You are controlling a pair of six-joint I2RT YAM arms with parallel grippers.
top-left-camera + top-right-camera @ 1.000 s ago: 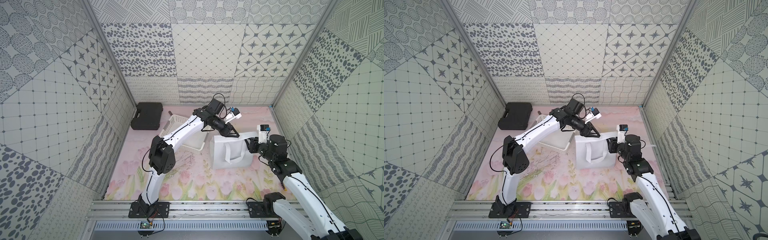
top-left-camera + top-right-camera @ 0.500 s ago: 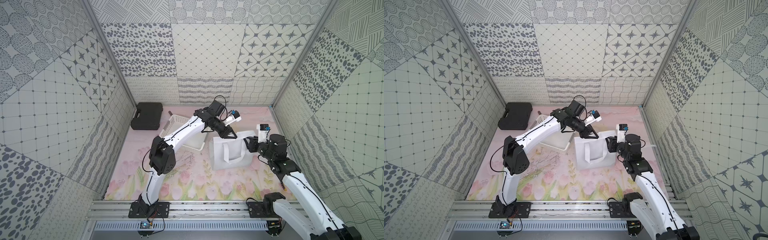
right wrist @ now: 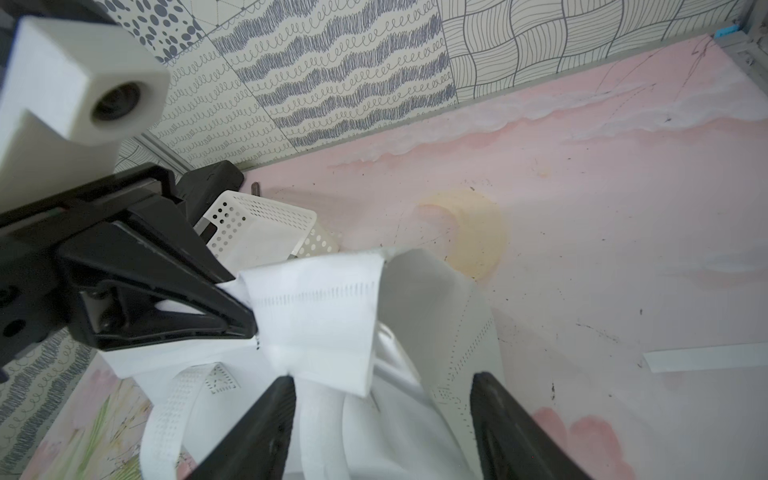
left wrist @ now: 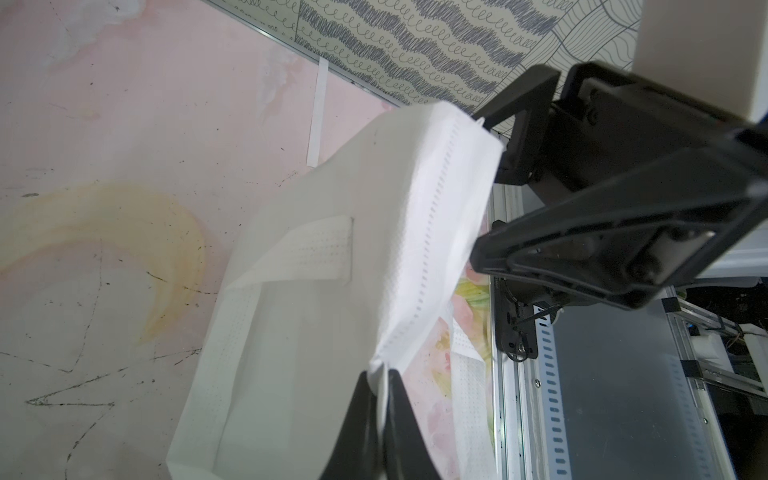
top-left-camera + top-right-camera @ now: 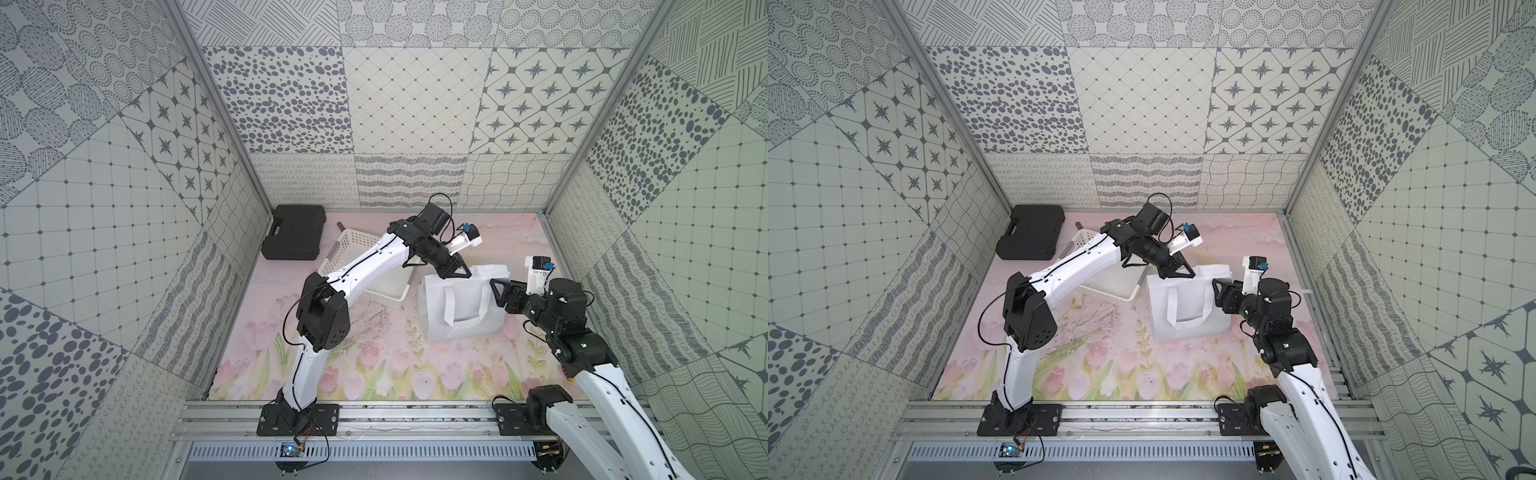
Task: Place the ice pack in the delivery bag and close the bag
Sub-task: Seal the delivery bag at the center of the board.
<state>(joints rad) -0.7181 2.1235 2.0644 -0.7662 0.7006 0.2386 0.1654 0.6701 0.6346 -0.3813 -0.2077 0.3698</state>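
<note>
Your left pincer (image 4: 379, 380) pinches the rim of the boxy white fabric delivery bag (image 4: 316, 266); your right pincer (image 3: 382, 384) gapes wide.

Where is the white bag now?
In both top views the delivery bag sits right of centre, between the white basket and right gripper, the left gripper pinching its rim.

left claw (image 4: 379, 376) | pinching delivery bag (image 4: 316, 270) rim (white fabric, creased) | pink mat (image 4: 104, 166) beneath

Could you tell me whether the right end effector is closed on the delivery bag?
No, in the right wrist view the jaws of the right end effector stand wide apart around fabric of the delivery bag.
</note>
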